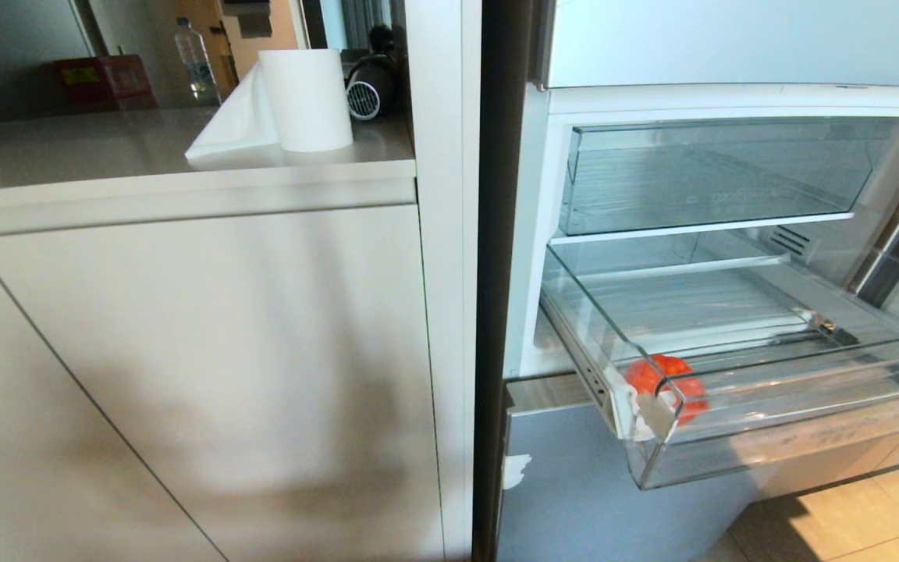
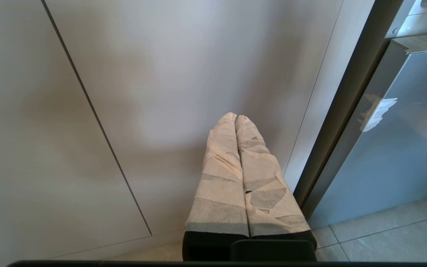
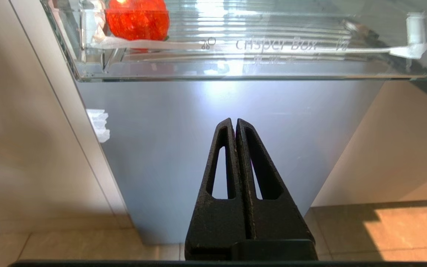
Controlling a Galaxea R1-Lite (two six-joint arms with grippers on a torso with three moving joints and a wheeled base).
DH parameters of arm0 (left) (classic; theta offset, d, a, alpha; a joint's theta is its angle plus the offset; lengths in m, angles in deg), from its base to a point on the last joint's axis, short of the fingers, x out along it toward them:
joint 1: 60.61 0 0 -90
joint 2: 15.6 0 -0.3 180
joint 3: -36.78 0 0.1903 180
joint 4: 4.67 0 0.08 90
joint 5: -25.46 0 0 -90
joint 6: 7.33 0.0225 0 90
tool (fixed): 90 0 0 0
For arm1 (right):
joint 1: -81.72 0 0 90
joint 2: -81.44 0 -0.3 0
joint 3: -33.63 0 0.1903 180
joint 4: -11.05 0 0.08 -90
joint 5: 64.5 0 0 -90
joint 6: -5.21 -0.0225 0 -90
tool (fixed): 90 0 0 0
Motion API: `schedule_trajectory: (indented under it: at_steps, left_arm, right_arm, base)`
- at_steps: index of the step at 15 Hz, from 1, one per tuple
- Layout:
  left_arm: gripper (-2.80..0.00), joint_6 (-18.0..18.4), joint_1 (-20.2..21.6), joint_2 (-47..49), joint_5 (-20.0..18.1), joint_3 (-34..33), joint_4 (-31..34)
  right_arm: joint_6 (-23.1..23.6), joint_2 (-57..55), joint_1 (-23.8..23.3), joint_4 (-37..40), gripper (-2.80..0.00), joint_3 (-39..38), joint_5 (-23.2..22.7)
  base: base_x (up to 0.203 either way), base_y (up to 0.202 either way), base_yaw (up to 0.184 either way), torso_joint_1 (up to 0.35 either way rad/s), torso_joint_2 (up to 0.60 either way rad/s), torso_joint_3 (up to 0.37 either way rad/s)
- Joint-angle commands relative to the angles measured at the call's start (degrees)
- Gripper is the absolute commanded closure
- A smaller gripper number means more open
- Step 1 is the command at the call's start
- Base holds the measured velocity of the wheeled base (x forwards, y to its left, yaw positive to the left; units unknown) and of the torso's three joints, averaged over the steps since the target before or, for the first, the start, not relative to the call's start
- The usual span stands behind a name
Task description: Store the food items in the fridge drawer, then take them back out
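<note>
On the left, the pale stone-grey counter [image 1: 67, 148] carries a white paper-towel roll [image 1: 307, 97], and below it run the flat beige cabinet doors [image 1: 207, 359]. The left hand [image 2: 236, 118], its fingers wrapped in whitish tape, hangs low in front of those doors with fingers pressed together and nothing between them; it is nowhere near the work and looks parked.

Moving right, the wide clear plastic fridge drawer [image 1: 769, 433] stands pulled out on its metal rails, whitish tape on its front left corner. The small glossy red-orange tomato-like food item [image 1: 664, 382] sits inside, tucked right into that taped corner against the front wall.

The black right hand [image 3: 235, 120] hangs below the drawer's curled lip, facing the grey-blue lower fridge panel [image 3: 217, 148], fingers closed tight and empty.

The risks, as I judge them: rising straight up from here would knock the hand into the underside or lip of the drawer, jolting it on its rails. With fingers shut it cannot take the item. The corner placement leaves little room for a finger beside the walls, and the round glossy piece could roll or slip away.
</note>
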Motion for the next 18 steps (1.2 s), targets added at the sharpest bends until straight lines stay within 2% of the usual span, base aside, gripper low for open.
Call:
schedule_trajectory:
  at_steps: [1,3,4,7,18]
  left_arm:
    - [0.00,-0.01,0.00,0.06,0.01,0.00,0.00]
    - [0.00,-0.01,0.00,0.00,0.01,0.00,-0.06]
    - [0.00,-0.01,0.00,0.00,0.01,0.00,0.00]
    - [0.00,-0.01,-0.09,0.00,0.01,0.00,0.00]
    - [0.00,-0.01,0.00,0.00,0.01,0.00,0.00]
  right_arm:
    - [0.37,1.29,0.00,-0.01,0.00,-0.22,0.17]
    - [1.29,1.29,0.00,0.93,0.00,-0.22,2.58]
    - [2.21,1.29,0.00,3.74,0.00,-0.22,3.78]
    - [3.16,1.29,0.00,3.83,0.00,-0.22,3.74]
    - [2.47,1.29,0.00,3.75,0.00,-0.13,3.83]
  base:
    - [0.000,0.000,0.000,0.000,0.00,0.000]
    - [0.000,0.000,0.000,0.000,0.00,0.000]
    - [0.000,0.000,0.000,0.000,0.00,0.000]
    - [0.000,0.000,-0.032,0.002,0.00,0.001]
    - [-0.001,0.007,-0.172,0.002,0.00,0.001]
